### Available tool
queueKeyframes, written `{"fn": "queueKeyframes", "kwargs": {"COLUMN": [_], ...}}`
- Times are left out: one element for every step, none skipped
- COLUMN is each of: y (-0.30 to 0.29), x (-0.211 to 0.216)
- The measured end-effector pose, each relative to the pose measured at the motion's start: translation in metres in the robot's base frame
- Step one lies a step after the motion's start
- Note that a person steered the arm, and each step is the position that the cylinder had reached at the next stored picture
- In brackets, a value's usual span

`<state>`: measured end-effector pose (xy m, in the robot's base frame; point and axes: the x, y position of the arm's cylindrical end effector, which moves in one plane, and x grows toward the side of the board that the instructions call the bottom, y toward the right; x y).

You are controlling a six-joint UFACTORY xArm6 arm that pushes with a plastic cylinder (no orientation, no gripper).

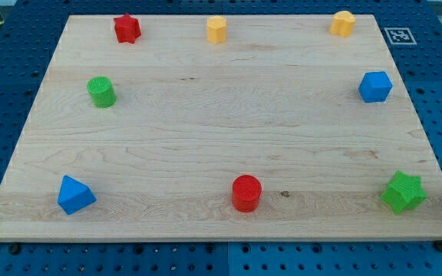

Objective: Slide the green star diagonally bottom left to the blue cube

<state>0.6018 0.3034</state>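
Observation:
The green star (403, 192) sits near the bottom right corner of the wooden board (206, 130). The blue cube (375, 87) sits near the board's right edge, well above the star. A small dark part of my tip shows at the right edge of the camera view, beside the green star.
A red star (126, 29), a yellow cylinder (217, 30) and a yellow block (343, 24) line the top edge. A green cylinder (100, 92) is at the left, a blue triangular block (74, 195) at the bottom left, a red cylinder (246, 192) at the bottom middle.

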Motion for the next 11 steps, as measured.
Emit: {"fn": "queueKeyframes", "kwargs": {"y": [-0.002,-0.007,-0.042,-0.067,-0.112,-0.115,-0.113,-0.128,-0.142,-0.143,-0.143], "x": [0.000,0.007,-0.008,-0.022,-0.026,-0.020,-0.001,-0.003,-0.036,-0.036,-0.035]}}
